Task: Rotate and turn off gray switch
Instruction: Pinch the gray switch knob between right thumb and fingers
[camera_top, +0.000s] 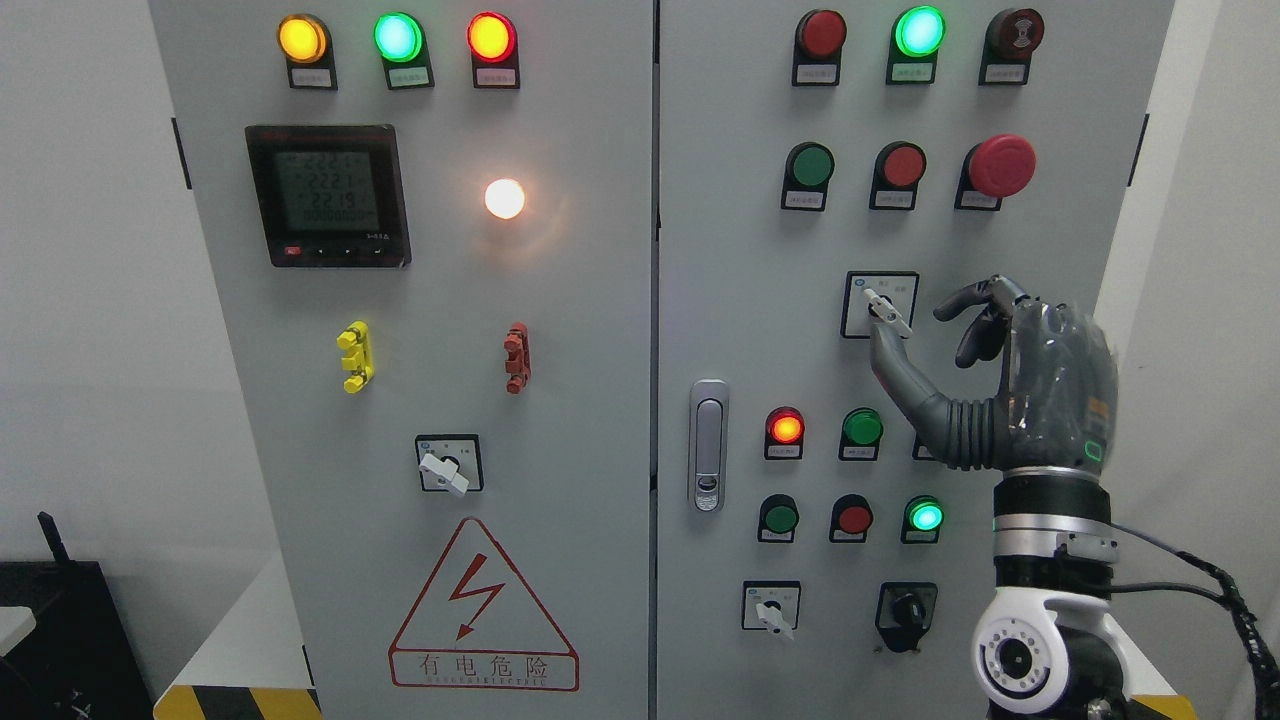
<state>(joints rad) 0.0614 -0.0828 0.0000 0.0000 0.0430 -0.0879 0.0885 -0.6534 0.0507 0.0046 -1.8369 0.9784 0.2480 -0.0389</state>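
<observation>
The gray rotary switch (886, 310) sits on a white plate on the right cabinet door, with its handle tilted from upper left to lower right. My right hand (915, 328) comes up from the lower right and is level with the switch. Its thumb (884, 350) reaches up to just under the handle and touches or nearly touches it. The other fingers (975, 308) are curled to the right of the handle, apart from it. The hand holds nothing. The left arm does not show.
Two more gray switches are on the left door (446, 470) and low on the right door (772, 611), beside a black selector (906, 611). A red mushroom button (1001, 165), push buttons, lit lamps and a door latch (708, 445) surround the switch.
</observation>
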